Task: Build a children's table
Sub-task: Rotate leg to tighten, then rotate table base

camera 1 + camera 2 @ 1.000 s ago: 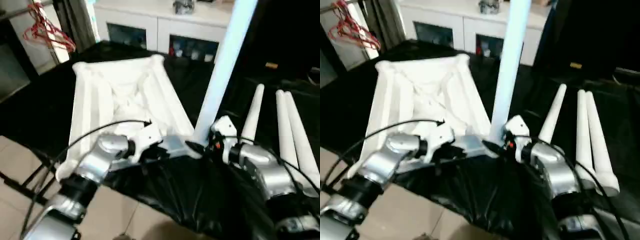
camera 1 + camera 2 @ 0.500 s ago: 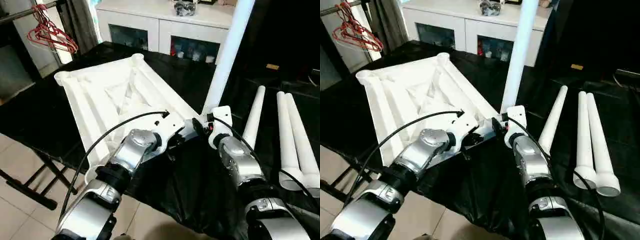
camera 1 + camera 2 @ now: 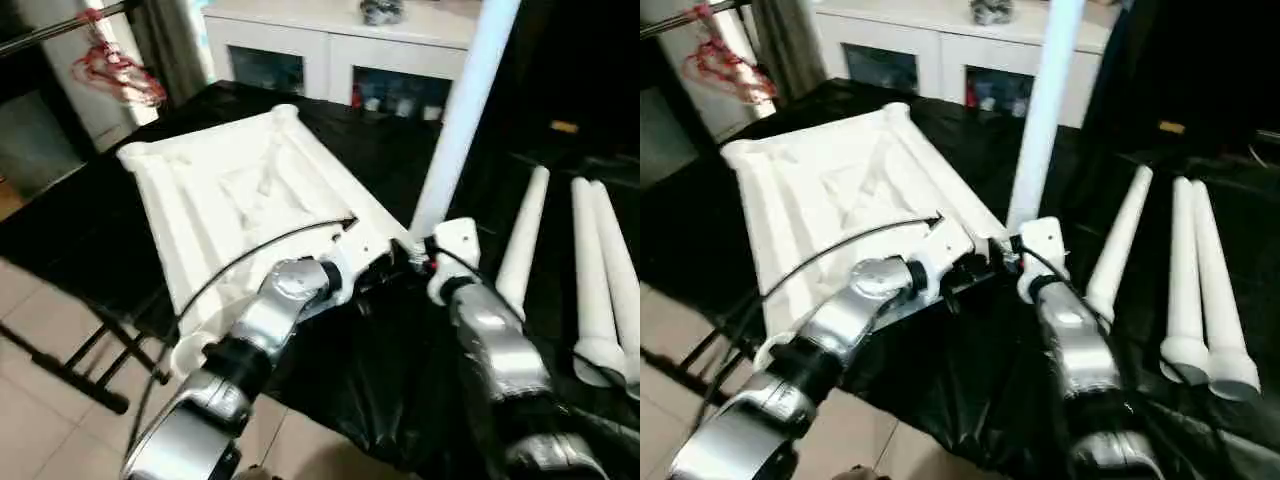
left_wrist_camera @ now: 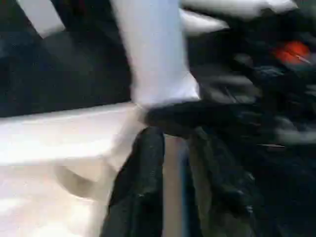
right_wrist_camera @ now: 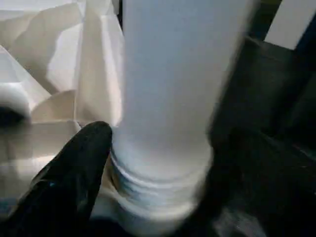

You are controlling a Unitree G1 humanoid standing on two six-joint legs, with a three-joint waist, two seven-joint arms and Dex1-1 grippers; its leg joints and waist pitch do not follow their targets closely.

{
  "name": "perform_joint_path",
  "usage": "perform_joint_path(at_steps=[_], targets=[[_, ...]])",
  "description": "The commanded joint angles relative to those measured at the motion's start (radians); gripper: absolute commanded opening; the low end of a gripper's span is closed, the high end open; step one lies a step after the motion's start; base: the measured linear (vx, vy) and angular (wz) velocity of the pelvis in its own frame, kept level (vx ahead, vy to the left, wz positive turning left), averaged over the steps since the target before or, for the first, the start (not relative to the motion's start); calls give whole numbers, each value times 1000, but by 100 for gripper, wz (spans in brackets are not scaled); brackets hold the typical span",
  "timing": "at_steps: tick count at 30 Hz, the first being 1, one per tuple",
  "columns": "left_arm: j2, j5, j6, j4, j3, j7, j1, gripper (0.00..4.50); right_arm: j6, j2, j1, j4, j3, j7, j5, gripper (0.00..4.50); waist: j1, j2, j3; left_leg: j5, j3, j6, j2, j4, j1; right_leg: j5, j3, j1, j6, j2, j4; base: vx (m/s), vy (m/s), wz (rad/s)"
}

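Now leg 1 (image 3: 462, 110) upright in near-right socket of top (image 3: 215, 190). Right hand (image 5: 148, 197) straddles its base, unclenched; left hand (image 4: 170, 173) beside socket, state unclear. Next: fetch 1 of 3 legs (image 3: 590, 270) lying right.

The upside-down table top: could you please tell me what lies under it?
Under the table top lies a black sheet, spread over a stand with dark legs at the near left. What the top covers is hidden.
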Motion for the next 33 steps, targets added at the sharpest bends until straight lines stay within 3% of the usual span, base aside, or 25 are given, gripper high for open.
perform_joint_path(at_steps=[1, 2, 3, 4, 6, 7, 8, 9, 10, 12, 13, 14, 16, 21, 22, 26, 28, 31, 32, 33], targets=[[47, -8, 50, -115, 40, 3, 53, 104, 45, -16, 23, -91, 4, 14, 16, 421, 2, -17, -70, -106, -13, 77, 36, -64, 0, -56, 48, 64, -204, -80, -62, 0, 0, 0], [84, -14, 98, -218, 75, 3, 100, 104, 68, -26, 37, -137, 2, 19, 24, 421, -1, -18, -68, -108, -11, 79, 35, -64, 0, -62, 48, 61, -202, -78, -64, 0, 0, 0], [86, -15, 100, -223, 77, 3, 103, 104, 70, -27, 38, -139, 2, 19, 24, 421, -4, -16, -68, -113, -13, 76, 37, -66, 0, -70, 47, 64, -203, -80, -61, 0, 0, 0], [111, -16, 137, -299, 98, 2, 137, 104, 88, -37, 47, -170, 5, 32, 28, 421, -4, -33, -64, -132, -7, 72, 33, -66, 5, -132, 47, 57, -190, -75, -70, 0, 0, 0], [137, -15, 167, -367, 115, -3, 167, 104, 106, -48, 54, -198, 13, 52, 29, 421, -3, -19, -61, -143, -9, 58, 38, -71, 6, -179, 48, 53, -178, -74, -72, 0, 0, 0], [151, -10, 195, -407, 127, -4, 184, 104, 112, -54, 56, -207, 19, 63, 27, 421, -5, -31, -57, -152, -7, 54, 37, -72, 7, -198, 48, 49, -167, -72, -78, 0, 0, 0], [183, 4, 249, -488, 151, -10, 219, 104, 132, -68, 60, -233, 33, 93, 30, 421, -1, -26, -60, -151, -10, 47, 39, -72, 10, -195, 49, 51, -170, -74, -71, 0, 0, 0], [193, 9, 266, -511, 157, -10, 230, 104, 142, -71, 62, -243, 37, 103, 32, 421, -1, -34, -59, -150, -10, 48, 41, -74, 9, -191, 49, 52, -171, -75, -71, 0, 0, 0], [209, 15, 294, -546, 165, -10, 245, 104, 157, -77, 65, -259, 43, 118, 35, 421, -2, -27, -55, -151, -11, 47, 40, -76, 6, -200, 49, 51, -167, -74, -71, 0, 0, 0], [296, 83, 412, -673, 193, -14, 316, 104, 239, -109, 74, -314, 73, 182, 53, 421, -3, -36, -53, -152, -13, 41, 42, -78, 8, -196, 50, 53, -159, -73, -67, 0, 0, 0], [317, 98, 441, -699, 197, -13, 332, 104, 259, -117, 77, -328, 80, 195, 57, 421, -2, -35, -53, -146, -15, 43, 40, -78, 5, -193, 50, 56, -155, -74, -66, 0, 0, 0], [334, 111, 470, -723, 209, -10, 348, 104, 273, -127, 79, -341, 89, 211, 62, 421, -5, -41, -51, -146, -11, 41, 36, -77, 6, -207, 50, 51, -147, -71, -72, 0, 0, 0], [376, 158, 537, -772, 239, 14, 384, 104, 331, -155, 87, -379, 110, 259, 94, 421, -3, -40, -49, -153, -13, 30, 38, -79, 10, -216, 51, 51, -152, -72, -71, 0, 0, 0], [439, 257, 646, -819, 273, 65, 442, 104, 402, -223, 112, -433, 161, 358, 114, 421, -2, -41, -49, -168, -15, 25, 38, -79, 13, -210, 50, 48, -151, -71, -73, 0, 0, 0], [453, 288, 719, -836, 287, 98, 451, 104, 416, -240, 124, -440, 173, 380, 106, 421, 0, -45, -46, -179, -15, 22, 38, -80, 12, -218, 52, 48, -153, -72, -73, 0, 0, 0], [474, 295, 782, -854, 280, 117, 446, 104, 442, -253, 129, -441, 187, 380, 83, 421, 6, -45, -46, -185, -15, 19, 36, -78, 17, -243, 53, 43, -156, -72, -78, 0, 0, 0], [478, 299, 811, -849, 273, 112, 438, 104, 478, -262, 130, -458, 192, 381, 98, 421, 10, -37, -46, -198, -16, 11, 36, -78, 18, -247, 53, 43, -157, -71, -79, 0, 0, 0], [487, 282, 800, -811, 257, 86, 441, 77, 514, -266, 139, -473, 202, 384, 109, 421, 16, -40, -49, -183, -18, 10, 36, -78, 15, -219, 53, 46, -156, -72, -75, 0, 0, 0], [495, 272, 791, -792, 242, 65, 446, 66, 523, -263, 139, -468, 207, 381, 109, 393, 14, -28, -50, -193, -17, 4, 34, -76, 17, -203, 53, 44, -158, -69, -77, 0, 0, 0], [498, 269, 788, -786, 237, 59, 447, 56, 525, -262, 139, -466, 209, 380, 108, 386, 17, -31, -51, -188, -18, 5, 33, -75, 16, -193, 52, 46, -158, -69, -75, 0, 0, 0]])
